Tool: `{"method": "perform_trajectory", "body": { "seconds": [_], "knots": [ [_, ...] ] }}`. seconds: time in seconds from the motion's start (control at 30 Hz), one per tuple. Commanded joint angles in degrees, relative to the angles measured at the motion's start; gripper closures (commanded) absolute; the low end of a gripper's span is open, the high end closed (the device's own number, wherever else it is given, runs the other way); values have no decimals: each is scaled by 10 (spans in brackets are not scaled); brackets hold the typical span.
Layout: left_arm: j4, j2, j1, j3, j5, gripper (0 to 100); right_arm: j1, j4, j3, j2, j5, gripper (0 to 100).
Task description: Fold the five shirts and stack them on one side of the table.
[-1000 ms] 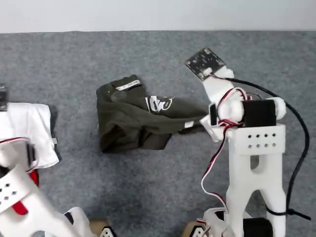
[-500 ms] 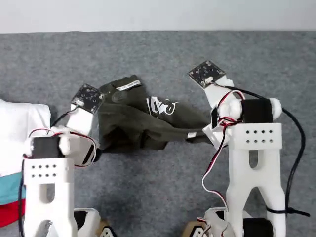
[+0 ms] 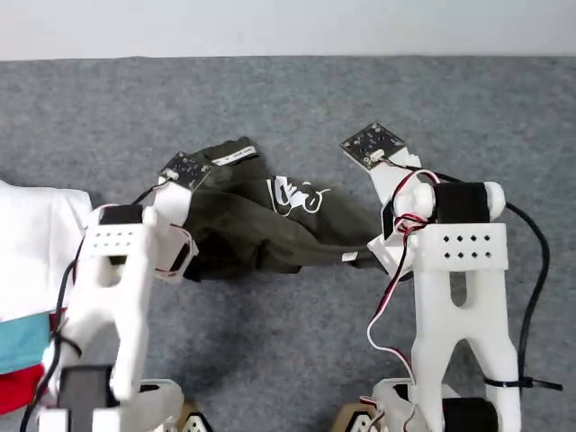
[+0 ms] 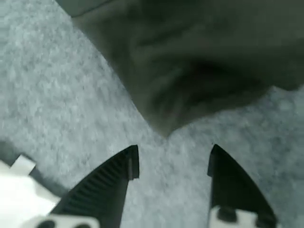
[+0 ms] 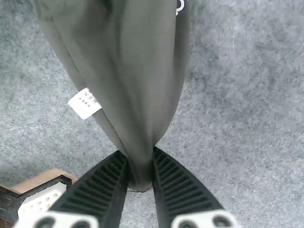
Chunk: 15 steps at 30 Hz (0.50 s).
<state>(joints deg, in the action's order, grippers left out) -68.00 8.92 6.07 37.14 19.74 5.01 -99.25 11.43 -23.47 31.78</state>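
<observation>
A dark olive shirt (image 3: 270,225) with a white logo lies crumpled in the middle of the grey table. My right gripper (image 5: 140,164) is shut on a bunched fold of the shirt (image 5: 133,71) at its right end, which is drawn out to a point by the gripper (image 3: 389,255); a white care tag (image 5: 85,103) hangs beside the fold. My left gripper (image 4: 173,159) is open just above the table, close to a corner of the shirt (image 4: 199,61) without touching it. In the high view it sits at the shirt's left edge (image 3: 184,258).
A stack of folded shirts lies at the table's left edge, a white one (image 3: 36,243) on top with teal (image 3: 22,342) and red (image 3: 18,387) showing below. A white edge with a tag (image 4: 21,166) lies beside my left gripper. Bare grey carpet (image 3: 288,108) lies behind the shirt.
The left arm swung from the stack at the left over to the olive shirt's left edge. The right gripper kept hold of the shirt, and the cloth shifted a little.
</observation>
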Motion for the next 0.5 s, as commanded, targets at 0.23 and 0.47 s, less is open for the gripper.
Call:
{"method": "perform_trajectory", "body": {
  "seconds": [0.23,0.47],
  "knots": [
    [78,-120,3,-56,5,852,-8,7,-6,-19,3,989],
    [65,-148,8,-56,10,951,-9,6,-6,-19,3,989]
  ]
}}
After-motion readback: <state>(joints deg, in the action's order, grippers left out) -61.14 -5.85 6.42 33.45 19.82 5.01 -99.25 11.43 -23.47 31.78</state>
